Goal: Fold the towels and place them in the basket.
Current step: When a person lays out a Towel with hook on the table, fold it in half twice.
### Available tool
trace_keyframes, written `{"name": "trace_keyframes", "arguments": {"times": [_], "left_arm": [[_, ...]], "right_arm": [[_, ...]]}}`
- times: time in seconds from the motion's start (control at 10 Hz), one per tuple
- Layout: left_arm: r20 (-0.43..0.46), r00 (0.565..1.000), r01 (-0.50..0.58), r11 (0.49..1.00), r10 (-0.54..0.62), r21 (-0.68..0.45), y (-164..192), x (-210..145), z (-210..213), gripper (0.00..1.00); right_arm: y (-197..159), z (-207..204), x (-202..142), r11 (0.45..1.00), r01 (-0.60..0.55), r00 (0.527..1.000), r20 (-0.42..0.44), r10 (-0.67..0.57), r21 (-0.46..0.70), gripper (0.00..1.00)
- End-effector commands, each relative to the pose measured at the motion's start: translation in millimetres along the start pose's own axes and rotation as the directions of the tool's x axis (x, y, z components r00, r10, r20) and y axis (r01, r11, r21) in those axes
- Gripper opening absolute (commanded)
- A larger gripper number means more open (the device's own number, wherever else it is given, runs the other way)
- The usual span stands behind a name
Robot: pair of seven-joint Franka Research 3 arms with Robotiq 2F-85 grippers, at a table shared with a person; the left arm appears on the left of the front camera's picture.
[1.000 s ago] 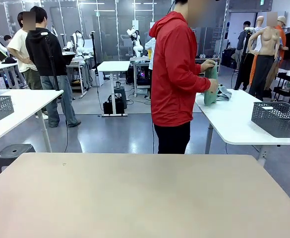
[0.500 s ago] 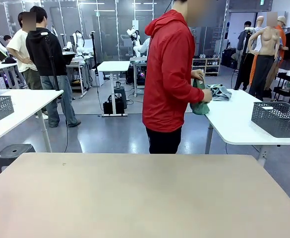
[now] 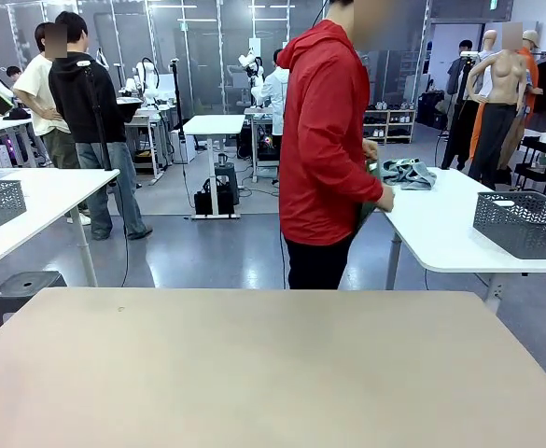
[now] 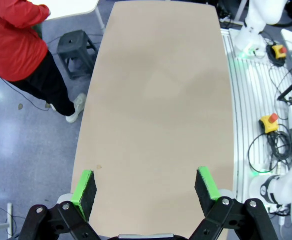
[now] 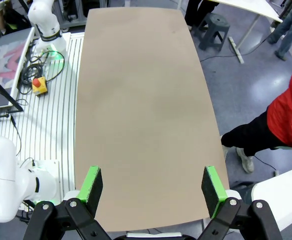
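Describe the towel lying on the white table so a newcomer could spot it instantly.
Find the person in the red jacket beyond the beige table; a white table stands to their picture-right. The towel is the crumpled blue-grey heap at its far end, unlike the rigid dark mesh basket nearer the camera.

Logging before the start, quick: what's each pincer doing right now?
Left pincer: open, holding nothing.
Right pincer: open, holding nothing.
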State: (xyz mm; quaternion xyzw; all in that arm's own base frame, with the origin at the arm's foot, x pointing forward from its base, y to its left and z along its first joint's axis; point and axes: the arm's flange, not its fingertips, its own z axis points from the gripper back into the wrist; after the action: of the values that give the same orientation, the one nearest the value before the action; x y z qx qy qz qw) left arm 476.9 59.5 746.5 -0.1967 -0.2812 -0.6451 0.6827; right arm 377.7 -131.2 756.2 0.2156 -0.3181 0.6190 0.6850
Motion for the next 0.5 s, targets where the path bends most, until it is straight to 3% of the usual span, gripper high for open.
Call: {"name": "trace_keyframes", "arguments": {"times": [0.0,0.4], "left_arm": [[0.000,1.000,0.001,1.000,-0.001,0.003,-1.2,1.1,1.4,1.00],[0.000,1.000,0.001,1.000,-0.001,0.003,-1.2,1.1,1.4,1.00]], "right_arm": [[1.9,-0.9,0.8,1.000,-0.004,1.000,0.004,0.004,0.003,1.00],[1.9,-0.9,0.8,1.000,-0.004,1.000,0.004,0.004,0.003,1.00]]}}
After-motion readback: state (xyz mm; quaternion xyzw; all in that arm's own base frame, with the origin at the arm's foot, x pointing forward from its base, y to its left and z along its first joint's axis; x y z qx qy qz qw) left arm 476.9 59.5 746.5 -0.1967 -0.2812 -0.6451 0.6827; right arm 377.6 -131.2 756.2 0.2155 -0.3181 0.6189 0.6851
